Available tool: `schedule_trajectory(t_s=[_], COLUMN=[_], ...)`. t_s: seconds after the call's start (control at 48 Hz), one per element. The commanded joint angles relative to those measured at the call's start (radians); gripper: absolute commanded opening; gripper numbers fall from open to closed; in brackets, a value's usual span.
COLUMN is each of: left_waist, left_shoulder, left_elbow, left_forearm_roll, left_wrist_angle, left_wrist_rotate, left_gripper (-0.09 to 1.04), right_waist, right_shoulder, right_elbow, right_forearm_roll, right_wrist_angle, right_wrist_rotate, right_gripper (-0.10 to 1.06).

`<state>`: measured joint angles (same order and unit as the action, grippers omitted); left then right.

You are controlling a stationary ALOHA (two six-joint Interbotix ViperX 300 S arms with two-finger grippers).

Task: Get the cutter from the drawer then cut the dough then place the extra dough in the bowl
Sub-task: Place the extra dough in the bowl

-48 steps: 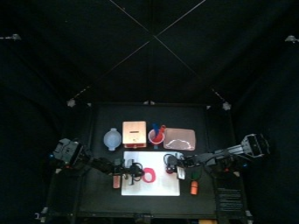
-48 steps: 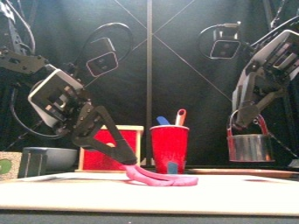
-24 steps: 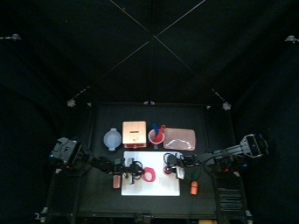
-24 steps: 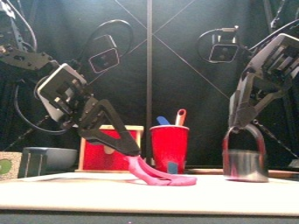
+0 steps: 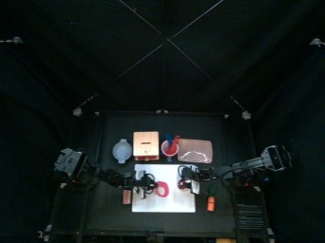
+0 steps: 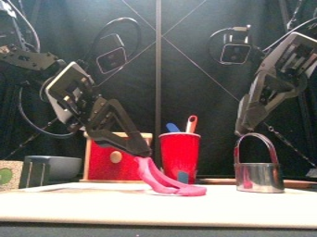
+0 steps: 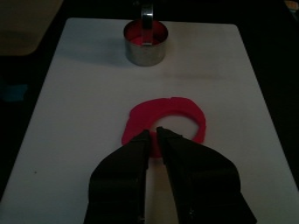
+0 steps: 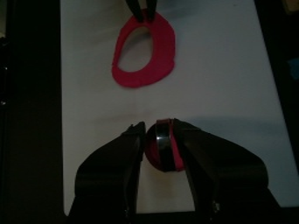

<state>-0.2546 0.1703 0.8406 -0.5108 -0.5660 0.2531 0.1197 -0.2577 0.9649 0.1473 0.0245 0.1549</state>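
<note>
The white cutting board (image 5: 172,203) is where the change shows. A second ago the cutter (image 6: 259,176) hung in the air from the right gripper (image 8: 159,129); now it stands upright on the board's right part. That gripper is just above the wire handle with its jaws parted, and the cutter shows between them from above, so it looks let go. The blue-grey bowl (image 5: 116,150) sits off the board, behind its back left corner, and seems to have nothing in it yet, though it is too small in the top view to be sure. On the left the dough ring (image 7: 197,118) has risen. A second ago it lay almost flat, and now its near edge is drawn up off the board while its far edge touches the surface, so it hangs as a slanted strip. The left gripper (image 7: 156,134) is pressed together on that raised edge, pinching the band of the ring from above. The ring's hole and the rest of its band lie beyond the fingertips, toward the cutter but apart from it. A small pink disc (image 7: 143,33) sits inside the cutter. I judge the fetching and cutting done. What remains is to peel the ring fully free and carry it back and left to the bowl; the soft dough may stretch or tear.
</note>
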Motion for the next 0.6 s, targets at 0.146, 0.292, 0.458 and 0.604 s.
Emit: schedule_trajectory(t_s=[0.146,0.292,0.458,0.604], left_waist=[0.025,0.026,0.048,0.06], left_shoulder=[-0.044,-0.052,-0.054,-0.058], left_elbow=[-0.008,-0.008,-0.011,-0.031], left_forearm_roll=[0.003,0.0,-0.002,-0.002], left_wrist_angle=[-0.005,0.011,0.04,0.127], left_wrist_rotate=[0.003,0.002,0.0,-0.002], left_gripper=[0.6,0.6,0.62,0.76], right_waist=[-0.002,-0.002,-0.002,-0.006], right_shoulder=[-0.029,-0.031,-0.038,-0.049], right_elbow=[-0.011,-0.012,-0.017,-0.011], right_forearm_roll=[0.011,0.011,0.008,0.0], right_wrist_angle=[-0.031,-0.051,-0.08,-0.121], right_wrist_rotate=[0.0,-0.002,-0.002,-0.003], right_gripper=[0.89,0.9,0.9,0.9])
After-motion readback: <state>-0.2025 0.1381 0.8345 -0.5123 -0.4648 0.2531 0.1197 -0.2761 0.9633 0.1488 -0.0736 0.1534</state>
